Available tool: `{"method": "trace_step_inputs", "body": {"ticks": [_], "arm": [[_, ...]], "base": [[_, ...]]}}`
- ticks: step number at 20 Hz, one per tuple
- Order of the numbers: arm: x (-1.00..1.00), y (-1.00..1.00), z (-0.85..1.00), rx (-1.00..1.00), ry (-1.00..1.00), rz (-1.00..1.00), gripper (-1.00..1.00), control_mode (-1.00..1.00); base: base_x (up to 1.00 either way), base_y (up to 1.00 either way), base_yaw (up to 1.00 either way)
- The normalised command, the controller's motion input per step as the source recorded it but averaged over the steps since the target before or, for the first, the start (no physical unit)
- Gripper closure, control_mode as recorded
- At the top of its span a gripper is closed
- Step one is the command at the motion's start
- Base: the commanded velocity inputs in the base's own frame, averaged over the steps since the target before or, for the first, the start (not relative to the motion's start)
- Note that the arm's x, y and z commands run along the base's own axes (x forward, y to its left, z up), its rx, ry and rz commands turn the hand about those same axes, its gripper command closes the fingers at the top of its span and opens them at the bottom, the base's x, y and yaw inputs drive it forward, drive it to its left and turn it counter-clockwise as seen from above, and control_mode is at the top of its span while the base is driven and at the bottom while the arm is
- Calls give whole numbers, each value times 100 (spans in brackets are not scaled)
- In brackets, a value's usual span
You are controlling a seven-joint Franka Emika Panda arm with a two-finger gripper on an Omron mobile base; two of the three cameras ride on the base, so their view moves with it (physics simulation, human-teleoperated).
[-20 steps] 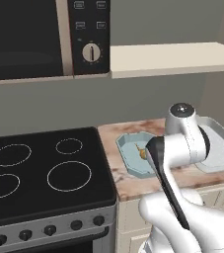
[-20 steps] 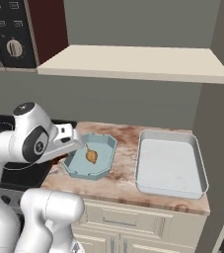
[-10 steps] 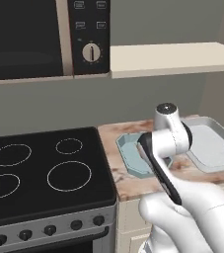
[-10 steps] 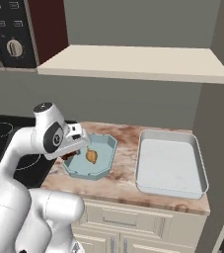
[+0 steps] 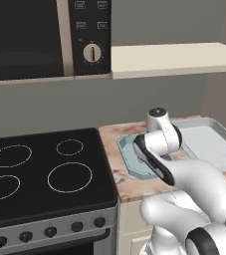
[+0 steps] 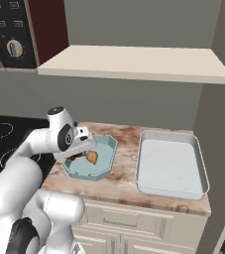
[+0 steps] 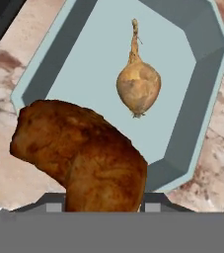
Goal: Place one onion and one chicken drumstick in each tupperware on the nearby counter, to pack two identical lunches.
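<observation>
A browned chicken drumstick sits between my gripper fingers, which are shut on it. It hangs over the near-left rim of the small light-blue octagonal tupperware. One onion lies inside that tub, on its floor. From the right base view my gripper is at the left edge of the blue tub, with the onion just beside it. The larger pale grey-white tupperware stands to its right on the marbled counter, with nothing in it.
The black stovetop borders the counter on the left. A cream wall shelf hangs above the tubs, and a microwave is mounted over the stove. My arm covers most of the blue tub in the left base view.
The arm has swung forward and lower, bringing the hand with the drumstick to the left rim of the blue tub. The onion and both tubs have stayed put.
</observation>
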Motion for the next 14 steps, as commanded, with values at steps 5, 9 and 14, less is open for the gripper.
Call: {"method": "trace_step_inputs", "body": {"ticks": [5,9,14], "arm": [[39,0,-44,0,0,1,100,-100],[39,0,-37,0,0,1,100,-100],[44,0,-29,0,0,1,100,-100]], "base": [[0,0,0],[0,0,0],[0,0,0]]}}
